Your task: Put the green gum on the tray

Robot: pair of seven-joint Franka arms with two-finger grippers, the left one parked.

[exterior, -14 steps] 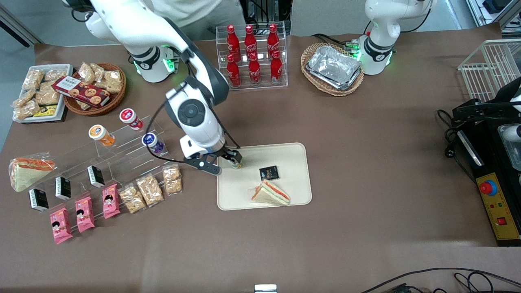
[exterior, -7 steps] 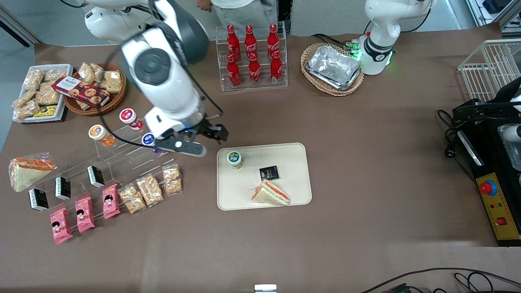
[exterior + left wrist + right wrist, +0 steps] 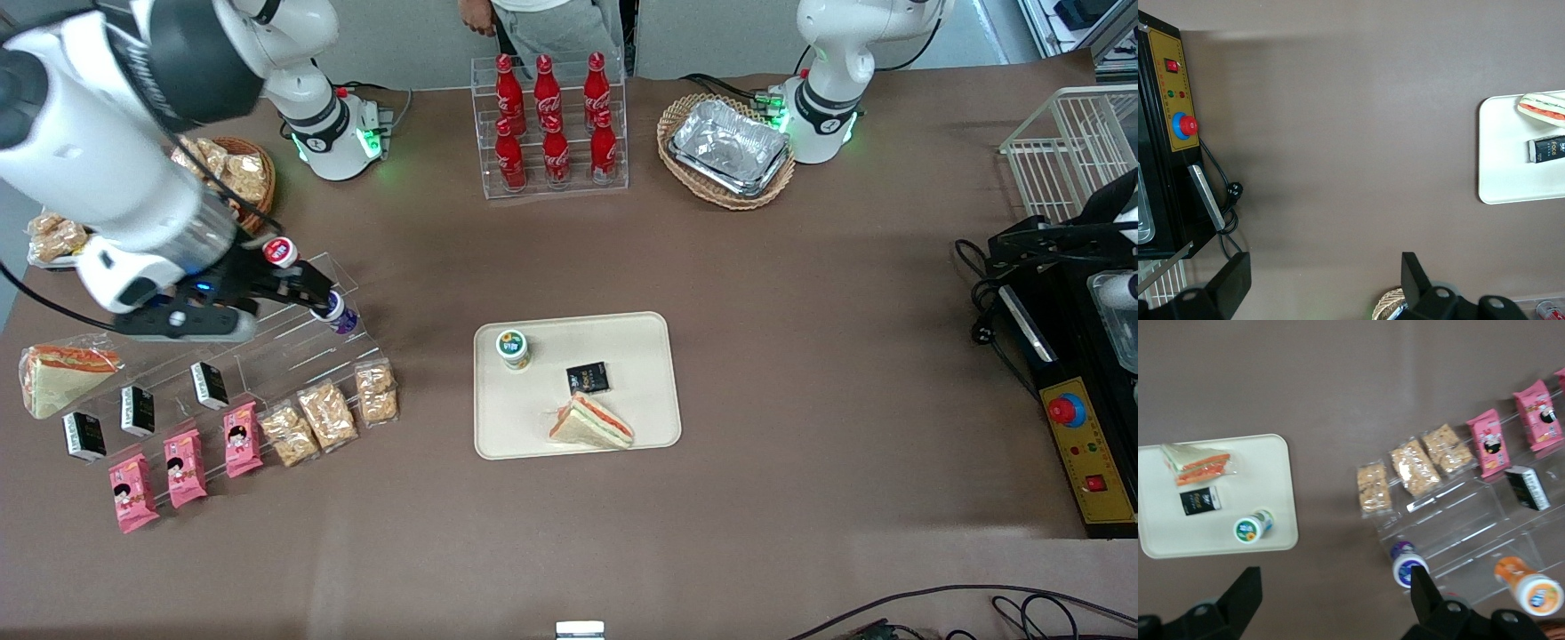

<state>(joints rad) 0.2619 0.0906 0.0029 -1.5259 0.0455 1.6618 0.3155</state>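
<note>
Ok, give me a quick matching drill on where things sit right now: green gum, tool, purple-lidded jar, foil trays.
Things:
1. green gum
2. tool
3. purple-lidded jar
4. foil trays

Places:
A. in the wicker basket
B. upright on the tray, near a corner
C. on the clear stepped rack
D. open, above the rack, holding nothing

Pairs: 1-B, 2-D, 3-C, 4-A
</note>
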